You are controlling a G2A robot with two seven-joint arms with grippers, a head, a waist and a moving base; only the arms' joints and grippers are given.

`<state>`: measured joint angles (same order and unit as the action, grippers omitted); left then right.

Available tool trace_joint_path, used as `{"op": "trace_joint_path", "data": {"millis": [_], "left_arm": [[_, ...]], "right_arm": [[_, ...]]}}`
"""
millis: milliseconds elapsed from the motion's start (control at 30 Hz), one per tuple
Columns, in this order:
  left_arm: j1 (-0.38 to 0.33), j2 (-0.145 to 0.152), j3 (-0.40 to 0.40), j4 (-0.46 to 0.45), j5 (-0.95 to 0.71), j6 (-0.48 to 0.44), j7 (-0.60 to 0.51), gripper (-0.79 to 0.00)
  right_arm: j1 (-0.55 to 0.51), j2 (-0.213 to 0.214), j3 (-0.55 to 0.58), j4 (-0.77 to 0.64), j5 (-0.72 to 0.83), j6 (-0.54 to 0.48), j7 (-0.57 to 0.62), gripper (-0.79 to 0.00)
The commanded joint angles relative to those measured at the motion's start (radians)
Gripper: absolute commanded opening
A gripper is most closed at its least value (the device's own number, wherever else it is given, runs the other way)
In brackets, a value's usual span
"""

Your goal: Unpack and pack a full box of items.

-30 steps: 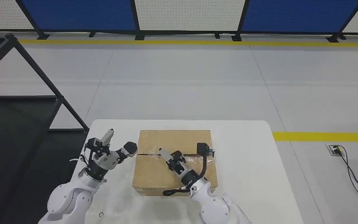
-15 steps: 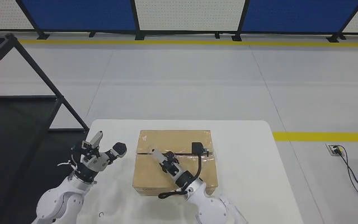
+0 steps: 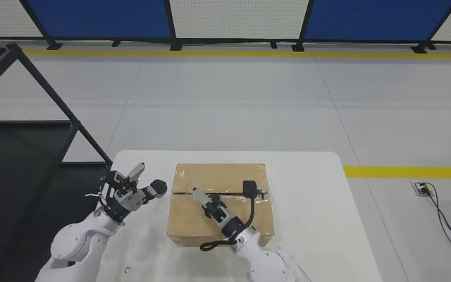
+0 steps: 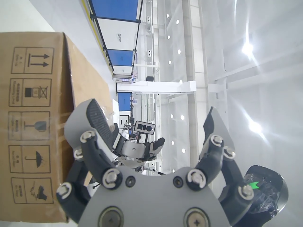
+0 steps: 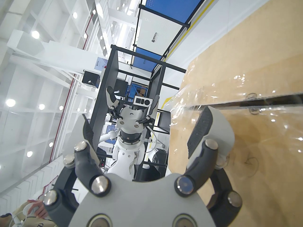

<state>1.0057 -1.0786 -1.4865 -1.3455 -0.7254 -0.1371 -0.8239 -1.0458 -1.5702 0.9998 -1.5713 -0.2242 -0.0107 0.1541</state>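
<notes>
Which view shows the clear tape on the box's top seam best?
Right wrist view: the glossy clear tape along the brown cardboard box's seam is close, wrinkles visible. Top view: a thin line. Left wrist view: the box's printed side.

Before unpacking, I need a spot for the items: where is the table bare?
Widest bare table lies between the box and the edge on the robot's right. A narrower strip runs between the box and the far edge. Crowded: the box's other side, where the left hand hangs open, and the box top, under the open right hand.
</notes>
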Motion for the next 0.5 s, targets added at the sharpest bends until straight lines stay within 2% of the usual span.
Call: {"op": "trace_joint_path", "data": {"millis": [0, 267, 467], "left_arm": [[-0.01, -0.001, 0.003, 0.013, -0.002, -0.003, -0.005, 0.0], [-0.009, -0.002, -0.013, 0.05, -0.039, -0.028, -0.021, 0.0], [0.004, -0.002, -0.027, 0.053, -0.052, -0.037, -0.026, 0.0]], "right_arm": [[0.013, -0.005, -0.008, 0.005, 0.014, 0.027, -0.008, 0.0], [0.083, -0.031, -0.056, 0.066, 0.058, 0.104, -0.043, 0.0], [0.115, -0.047, -0.081, 0.095, 0.075, 0.108, -0.069, 0.0]]}}
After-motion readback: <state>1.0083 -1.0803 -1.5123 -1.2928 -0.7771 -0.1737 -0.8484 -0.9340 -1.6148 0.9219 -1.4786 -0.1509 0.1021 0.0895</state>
